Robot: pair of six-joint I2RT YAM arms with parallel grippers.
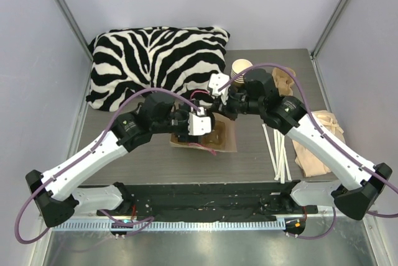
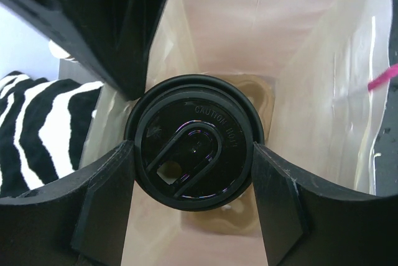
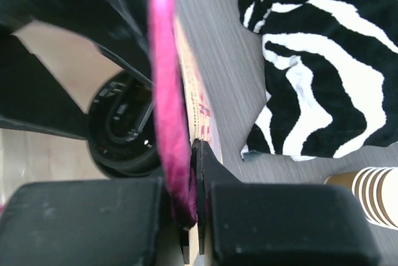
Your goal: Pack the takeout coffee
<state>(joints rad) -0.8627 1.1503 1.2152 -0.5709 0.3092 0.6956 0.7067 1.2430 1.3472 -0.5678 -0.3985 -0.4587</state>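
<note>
Closest to the lens, the left claw has its two black fingers pressed against opposite sides of the black lid. It is pinching the takeout coffee from above, with the lid level and the drinking slot facing up. The cup hangs well down inside the white paper bag, whose walls rise around it on every side. Something tan lies on the bag's floor beneath it, and I cannot tell whether the cup touches it yet.

Gripping at the lid seems sensible, since the claw stays narrow enough to fit the bag's mouth.

The right claw is clamped together on the bag's pink handle and the paper rim beside it. I would guess it is holding that side up and the mouth open, so the bag does not fold or tip.

On the table, a zebra-striped cushion and a stack of lidless cups lie behind the bag.
</note>
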